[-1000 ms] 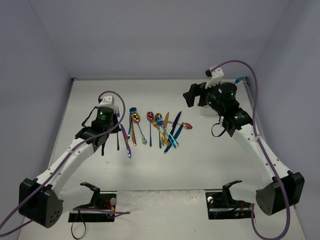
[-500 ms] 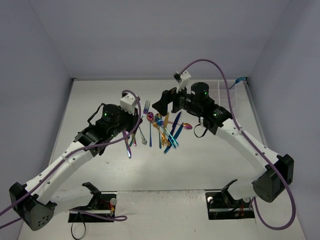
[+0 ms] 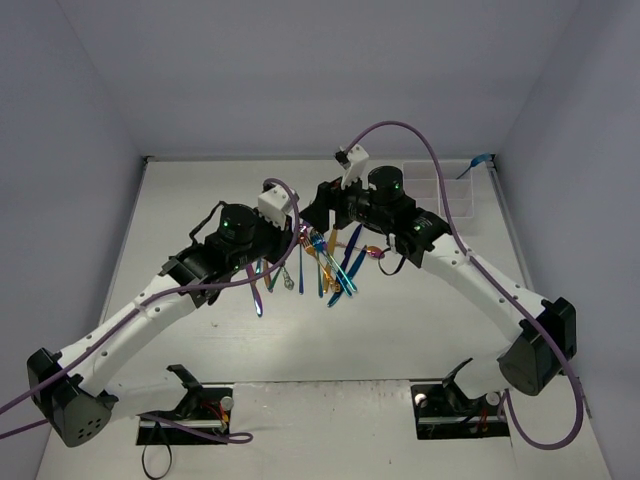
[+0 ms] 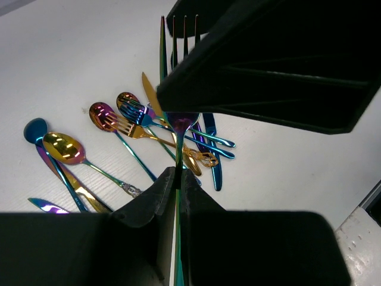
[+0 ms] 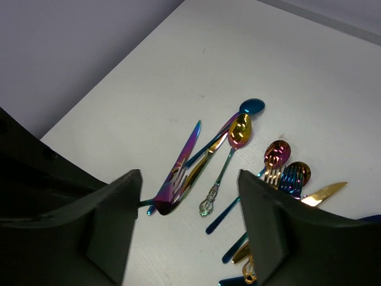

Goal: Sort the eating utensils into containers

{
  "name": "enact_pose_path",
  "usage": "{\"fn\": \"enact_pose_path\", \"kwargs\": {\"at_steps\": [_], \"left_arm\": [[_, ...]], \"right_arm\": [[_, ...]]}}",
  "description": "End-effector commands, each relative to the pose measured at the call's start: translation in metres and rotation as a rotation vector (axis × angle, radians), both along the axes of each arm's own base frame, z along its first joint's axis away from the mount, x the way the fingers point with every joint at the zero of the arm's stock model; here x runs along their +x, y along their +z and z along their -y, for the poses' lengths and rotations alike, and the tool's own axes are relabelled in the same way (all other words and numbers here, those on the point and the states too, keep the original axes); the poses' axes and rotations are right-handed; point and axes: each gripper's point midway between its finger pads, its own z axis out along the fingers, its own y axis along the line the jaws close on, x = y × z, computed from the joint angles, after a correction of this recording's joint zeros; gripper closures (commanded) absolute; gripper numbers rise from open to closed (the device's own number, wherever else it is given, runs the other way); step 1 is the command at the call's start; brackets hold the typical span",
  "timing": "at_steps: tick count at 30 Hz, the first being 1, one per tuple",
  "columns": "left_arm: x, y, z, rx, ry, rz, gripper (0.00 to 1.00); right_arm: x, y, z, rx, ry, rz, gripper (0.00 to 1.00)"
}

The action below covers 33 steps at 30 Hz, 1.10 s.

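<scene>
Holding a blue utensil (image 3: 479,162), tray (image 3: 440,186); left end effector (image 4: 178,174) clamping fork (image 4: 181,123); right end effector (image 5: 189,182) apart.

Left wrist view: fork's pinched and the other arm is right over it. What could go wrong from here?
1. The fork sits pinched by its thin handle in the left gripper; a bump from the open right gripper could twist it loose onto the utensil pile below.
2. Both grippers crowd together above that pile and could collide.

Looking down between spread black fingers (image 5: 113,226) at purple knife (image 5: 186,156), gold spoon (image 5: 240,130), teal spoon (image 5: 252,106) on white table (image 5: 309,65); forks (image 5: 275,159) just right.
</scene>
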Motion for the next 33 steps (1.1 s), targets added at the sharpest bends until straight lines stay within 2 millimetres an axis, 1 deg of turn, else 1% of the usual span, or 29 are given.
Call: {"fn": "enact_pose_path", "kwargs": {"at_steps": [1, 2, 4, 5, 6, 7, 9, 14, 16, 17, 18, 19, 21, 23, 25, 26, 29, 31, 32, 33], "left_arm": [[0.008, 0.044, 0.014, -0.070, -0.029, 0.122, 1.00], [0.008, 0.043, 0.014, -0.068, -0.031, 0.123, 1.00], [0.009, 0.044, 0.015, -0.069, -0.029, 0.125, 1.00], [0.009, 0.044, 0.015, -0.072, -0.032, 0.127, 1.00], [0.010, 0.043, 0.016, -0.072, -0.032, 0.127, 1.00], [0.011, 0.043, 0.016, -0.071, -0.028, 0.130, 1.00], [0.014, 0.042, 0.015, -0.065, -0.019, 0.130, 1.00], [0.017, 0.039, 0.015, -0.058, -0.006, 0.131, 1.00], [0.019, 0.038, 0.012, -0.059, 0.022, 0.126, 0.81], [0.022, 0.037, 0.009, -0.057, 0.044, 0.124, 0.73], [0.024, 0.035, 0.007, -0.054, 0.062, 0.122, 0.57], [0.026, 0.033, 0.005, -0.051, 0.080, 0.120, 0.44], [0.029, 0.029, 0.000, -0.044, 0.119, 0.113, 0.32], [0.032, 0.025, -0.007, -0.035, 0.164, 0.108, 0.23], [0.036, 0.020, -0.017, -0.024, 0.225, 0.102, 0.18], [0.037, 0.017, -0.021, -0.018, 0.251, 0.092, 0.17], [0.042, 0.001, -0.050, 0.010, 0.403, 0.041, 0.17], [0.046, -0.015, -0.072, 0.033, 0.494, -0.003, 0.16], [0.044, -0.021, -0.078, 0.030, 0.519, -0.034, 0.16], [0.043, -0.030, -0.089, 0.039, 0.555, -0.063, 0.15]], "right_arm": [[0.004, 0.025, -0.007, 0.051, 0.000, 0.071, 0.57], [0.004, 0.023, -0.007, 0.051, 0.000, 0.066, 0.62], [0.003, 0.020, -0.007, 0.046, -0.002, 0.061, 0.71], [0.003, 0.019, -0.006, 0.045, -0.003, 0.059, 0.79], [0.004, 0.016, -0.005, 0.038, -0.008, 0.058, 0.89], [0.006, 0.014, -0.003, 0.030, -0.017, 0.060, 0.94], [0.008, 0.012, 0.000, 0.018, -0.036, 0.066, 1.00], [0.014, 0.009, 0.006, 0.000, -0.054, 0.078, 1.00], [0.021, 0.011, 0.015, -0.012, -0.089, 0.098, 1.00], [0.026, 0.013, 0.020, -0.019, -0.112, 0.110, 1.00], [0.031, 0.016, 0.026, -0.021, -0.131, 0.120, 1.00], [0.035, 0.019, 0.031, -0.024, -0.149, 0.130, 1.00], [0.045, 0.024, 0.044, -0.031, -0.193, 0.152, 1.00], [0.057, 0.029, 0.061, -0.042, -0.245, 0.171, 1.00], [0.070, 0.039, 0.081, -0.049, -0.304, 0.197, 1.00], [0.079, 0.044, 0.097, -0.060, -0.349, 0.215, 1.00], [0.111, 0.066, 0.159, -0.113, -0.530, 0.288, 1.00], [0.128, 0.079, 0.200, -0.144, -0.633, 0.324, 1.00], [0.139, 0.085, 0.227, -0.150, -0.701, 0.332, 1.00], [0.148, 0.087, 0.256, -0.179, -0.764, 0.340, 1.00]]}}
